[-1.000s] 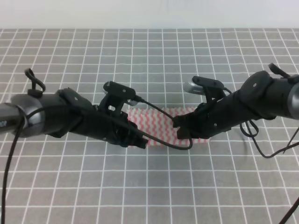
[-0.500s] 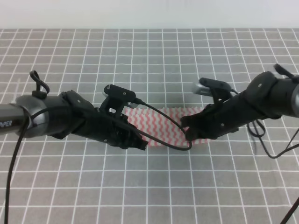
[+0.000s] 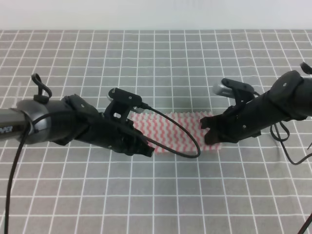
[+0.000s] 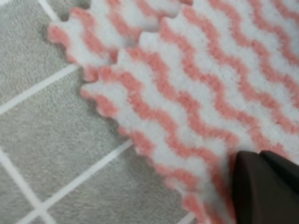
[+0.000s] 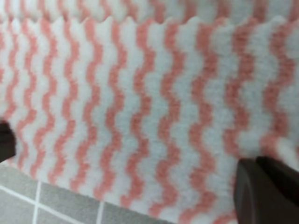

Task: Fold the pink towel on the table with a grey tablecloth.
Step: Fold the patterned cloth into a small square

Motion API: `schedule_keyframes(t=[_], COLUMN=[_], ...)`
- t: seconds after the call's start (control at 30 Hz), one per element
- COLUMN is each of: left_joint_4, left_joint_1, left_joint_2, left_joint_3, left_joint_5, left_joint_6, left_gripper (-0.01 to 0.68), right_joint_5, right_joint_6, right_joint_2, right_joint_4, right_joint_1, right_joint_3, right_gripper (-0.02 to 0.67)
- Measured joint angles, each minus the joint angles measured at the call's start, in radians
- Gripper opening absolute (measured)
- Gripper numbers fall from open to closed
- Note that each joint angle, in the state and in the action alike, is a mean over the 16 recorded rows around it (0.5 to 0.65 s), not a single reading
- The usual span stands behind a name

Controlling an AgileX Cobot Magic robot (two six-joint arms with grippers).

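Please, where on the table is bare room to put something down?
Free: grey tablecloth behind the pink towel, and the near strip in front of both arms. Crowded: the middle row, where left gripper and right gripper flank the towel.

A plain pale band [image 3: 156, 14] runs the full width of the exterior high view along its top. It is off-white with a faint bluish-grey cast, even in tone, with no marks, seams or objects showing on it. Its lower border is a straight horizontal line where it meets the far edge of the desk [image 3: 156, 195]. Whether this band is a wall, a board or a floor further back cannot be told. It shows only in the exterior high view.
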Motion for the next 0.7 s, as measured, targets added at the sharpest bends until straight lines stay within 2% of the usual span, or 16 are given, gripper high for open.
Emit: schedule_keyframes(t=[0.37, 0.7], left_joint_4=[-0.057, -0.166], left_joint_1=[0.011, 0.060], left_joint_2=[-0.086, -0.074], left_joint_3=[-0.006, -0.066], left_joint_5=[-0.016, 0.062], left_joint_6=[-0.003, -0.005], left_gripper=[-0.003, -0.002], right_joint_5=[0.024, 0.068], right_joint_6=[0.021, 0.096], right_joint_2=[-0.045, -0.082], right_joint_4=[-0.017, -0.091], right_joint_1=[-0.012, -0.012], right_joint_3=[-0.034, -0.088], right_gripper=[-0.015, -0.015])
